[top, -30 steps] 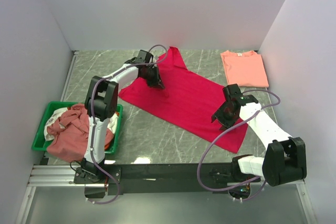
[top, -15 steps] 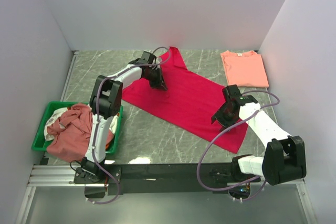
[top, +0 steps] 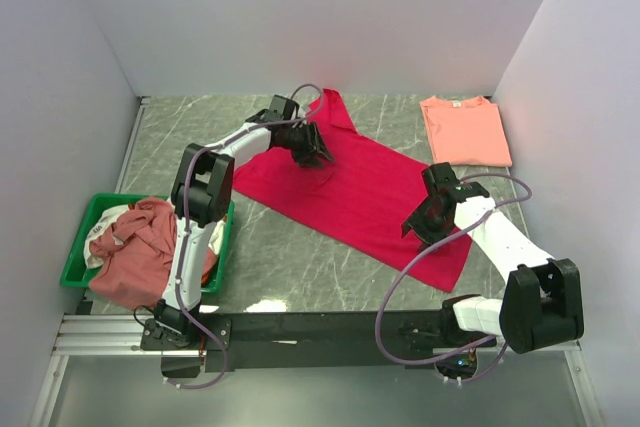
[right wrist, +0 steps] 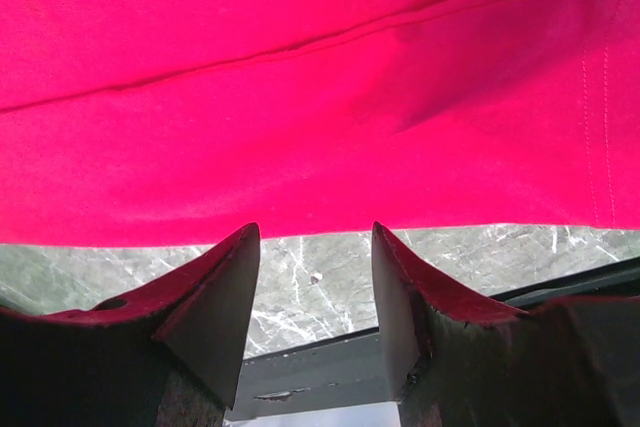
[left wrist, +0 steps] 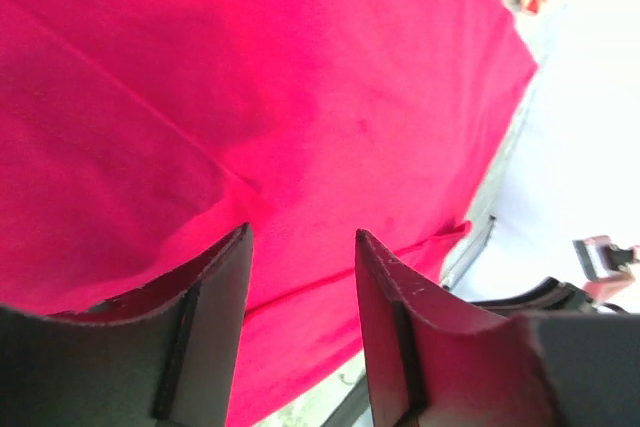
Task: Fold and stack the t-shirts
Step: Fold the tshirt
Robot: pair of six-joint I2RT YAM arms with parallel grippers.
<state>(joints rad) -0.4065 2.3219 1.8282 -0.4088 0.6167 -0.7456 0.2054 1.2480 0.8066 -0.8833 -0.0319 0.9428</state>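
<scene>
Here the crimson tee (top: 370, 202) lies flat and slantwise across the middle of the desk (top: 300, 267), with a faint crease through it. The left tool (top: 318, 152) hangs part open over its far end, holding nothing. The right tool (top: 415, 227) gapes empty at the near hem. A salmon tee (top: 465, 130) lies folded at far right.

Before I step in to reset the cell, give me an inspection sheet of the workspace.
surface: grey marbled table
job's things: red t-shirt laid out mid-table; salmon t-shirt folded, far right; heap of shirts in green tray, near left
clutter: nothing seen
grippers: left gripper open over the red t-shirt's far part; right gripper open at its near edge; neither holds cloth
cables: purple cable along each arm; the right one crosses the shirt's near corner
surroundings: white walls on three sides
</scene>
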